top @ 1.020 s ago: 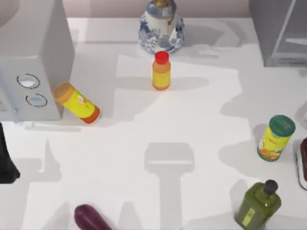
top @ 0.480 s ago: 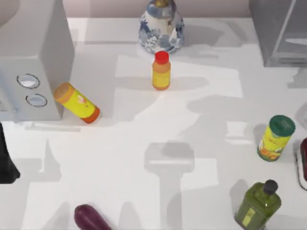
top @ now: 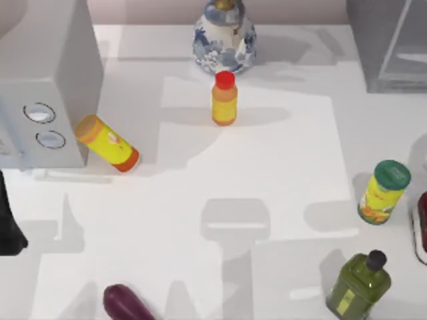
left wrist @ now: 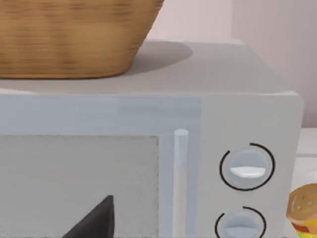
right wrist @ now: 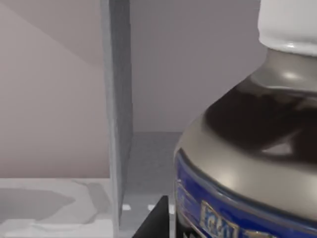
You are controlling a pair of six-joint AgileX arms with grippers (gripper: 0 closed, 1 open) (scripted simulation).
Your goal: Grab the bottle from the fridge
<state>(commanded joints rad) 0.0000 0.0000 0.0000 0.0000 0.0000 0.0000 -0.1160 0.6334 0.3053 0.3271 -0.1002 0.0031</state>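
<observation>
since a moment ago only shadows have shifted on the table. the bottle is in my right claw, out in front of the fridge; its opening i cannot tell. glossy, probably slippery; keep gripping the body below the cap
</observation>
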